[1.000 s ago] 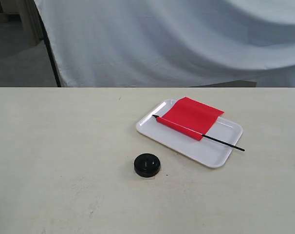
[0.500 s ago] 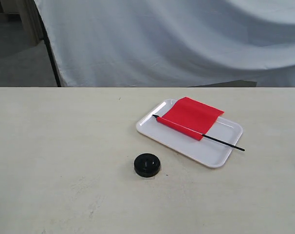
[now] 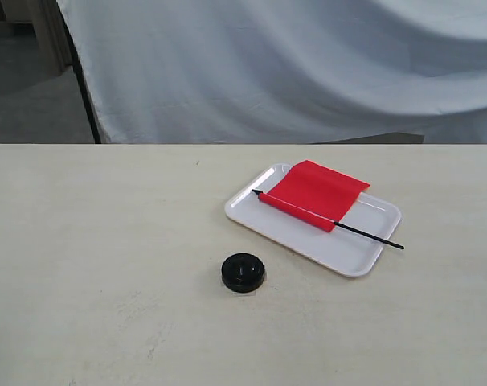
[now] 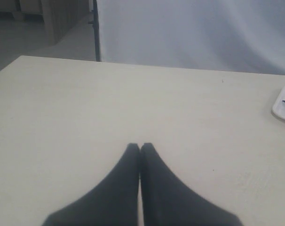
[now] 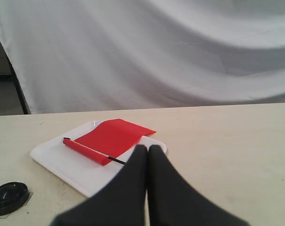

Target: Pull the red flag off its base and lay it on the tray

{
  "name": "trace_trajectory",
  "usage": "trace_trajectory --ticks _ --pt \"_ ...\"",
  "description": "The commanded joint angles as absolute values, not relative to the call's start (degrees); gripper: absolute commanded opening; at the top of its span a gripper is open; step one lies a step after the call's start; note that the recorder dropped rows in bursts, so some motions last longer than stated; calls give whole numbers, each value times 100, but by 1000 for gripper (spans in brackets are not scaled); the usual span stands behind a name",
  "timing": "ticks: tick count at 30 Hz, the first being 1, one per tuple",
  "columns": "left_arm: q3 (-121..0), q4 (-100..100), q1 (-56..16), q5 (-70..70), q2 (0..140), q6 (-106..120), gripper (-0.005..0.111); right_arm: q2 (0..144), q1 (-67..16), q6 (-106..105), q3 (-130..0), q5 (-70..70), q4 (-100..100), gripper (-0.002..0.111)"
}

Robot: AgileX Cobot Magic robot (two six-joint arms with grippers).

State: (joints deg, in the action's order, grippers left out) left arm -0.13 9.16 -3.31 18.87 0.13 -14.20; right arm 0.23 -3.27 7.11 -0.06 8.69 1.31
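The red flag (image 3: 317,191) lies flat on the white tray (image 3: 348,253), its black pole running past the tray's right rim. The black round base (image 3: 243,272) stands alone on the table, left of and nearer than the tray. Neither gripper shows in the exterior view. In the right wrist view my right gripper (image 5: 147,147) is shut on nothing, above the table on the near side of the tray (image 5: 62,165), with the flag (image 5: 110,139) and base (image 5: 9,197) beyond it. My left gripper (image 4: 140,145) is shut and empty over bare table, the tray's corner (image 4: 282,106) far off to its side.
A pale wooden table (image 3: 107,241) carries everything. A white cloth backdrop (image 3: 292,64) hangs behind the table's far edge, with a dark stand pole (image 3: 83,88) at its left.
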Motion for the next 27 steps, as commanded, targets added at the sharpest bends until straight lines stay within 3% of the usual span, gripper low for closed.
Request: trace_trajectory --ticks 1,27 --pt "0 921 -342 1843 0 -1391 0 0 -354 751 0 927 149 0" --pt "0 921 -342 1843 0 -1391 0 0 -354 797 0 997 0 0"
